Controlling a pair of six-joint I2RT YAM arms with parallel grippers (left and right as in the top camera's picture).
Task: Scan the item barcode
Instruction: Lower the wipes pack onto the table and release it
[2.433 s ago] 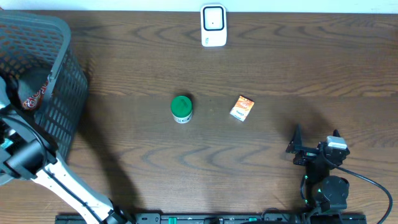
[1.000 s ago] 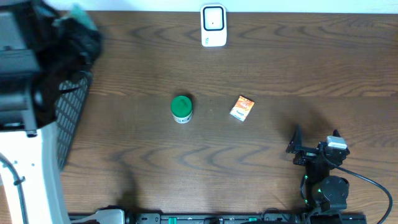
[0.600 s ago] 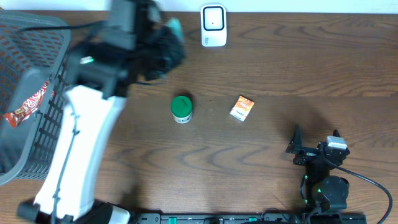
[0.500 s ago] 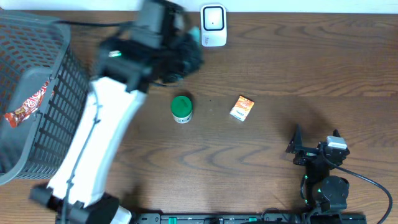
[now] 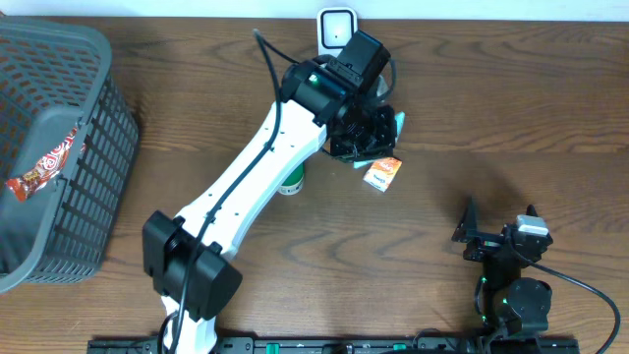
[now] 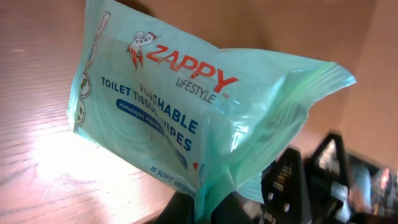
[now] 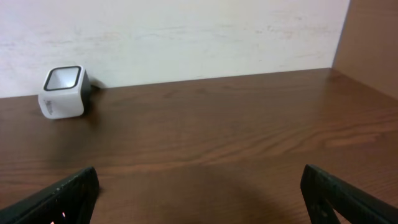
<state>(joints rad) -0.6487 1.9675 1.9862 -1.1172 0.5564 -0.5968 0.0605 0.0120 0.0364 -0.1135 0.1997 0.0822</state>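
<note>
Item 1: mint-green soft pack of flushable toilet wipes, pinched at its lower edge by the left end effector, held over the brown wooden tabletop near the white barcode scanner.
Item 2: right end effector, fingers spread wide, holding nothing.
Item 3: small orange packet, lying just beside the pack.
Item 4: green-lidded jar, partly under the left arm.
Item 5: grey mesh plastic basket, containing a red snack wrapper.

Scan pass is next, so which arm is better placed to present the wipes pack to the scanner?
Left. Its pincer is shut on the wipes pack, close to the white scanner. The right pincer sits open and empty, far from both.
</note>
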